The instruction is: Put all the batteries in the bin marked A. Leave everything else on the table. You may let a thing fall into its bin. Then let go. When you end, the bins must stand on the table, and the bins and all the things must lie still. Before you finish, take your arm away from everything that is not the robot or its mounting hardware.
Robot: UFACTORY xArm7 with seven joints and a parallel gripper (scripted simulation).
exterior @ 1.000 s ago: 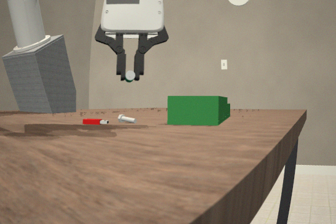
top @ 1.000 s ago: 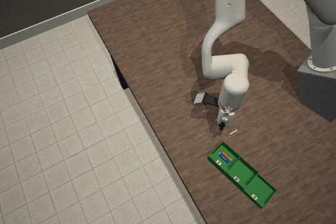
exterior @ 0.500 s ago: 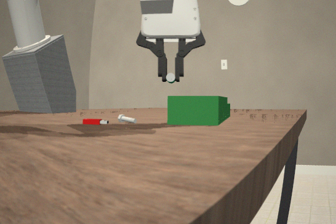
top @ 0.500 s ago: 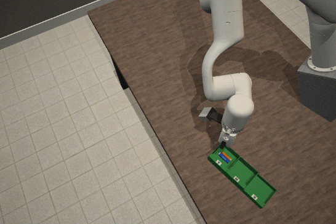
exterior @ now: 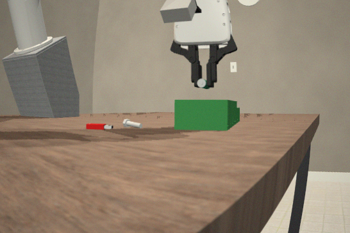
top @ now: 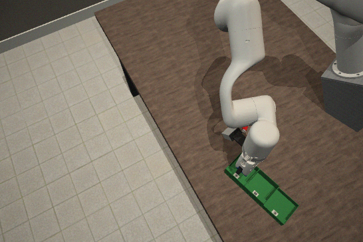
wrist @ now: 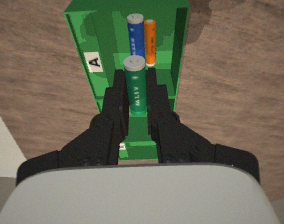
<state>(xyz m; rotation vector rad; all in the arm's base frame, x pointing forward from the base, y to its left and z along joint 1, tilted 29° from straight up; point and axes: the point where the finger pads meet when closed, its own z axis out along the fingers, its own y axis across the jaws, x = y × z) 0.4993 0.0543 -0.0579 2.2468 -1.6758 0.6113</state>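
Observation:
My gripper (wrist: 136,83) is shut on a green battery (wrist: 135,90) and holds it in the air above the green bin row (top: 260,189). In the wrist view the battery hangs over the compartment marked A (wrist: 94,62). That compartment holds a blue battery (wrist: 135,39) and an orange battery (wrist: 150,42) side by side. In the exterior view the gripper (exterior: 202,80) sits a short way above the green bin (exterior: 205,114), with the battery's end (exterior: 201,82) showing between the fingertips.
A red USB stick (exterior: 99,126) and a white bolt (exterior: 131,123) lie on the table left of the bin. The arm's grey base block (exterior: 41,77) stands at the back left. The table's edge runs close to the bin (top: 213,202).

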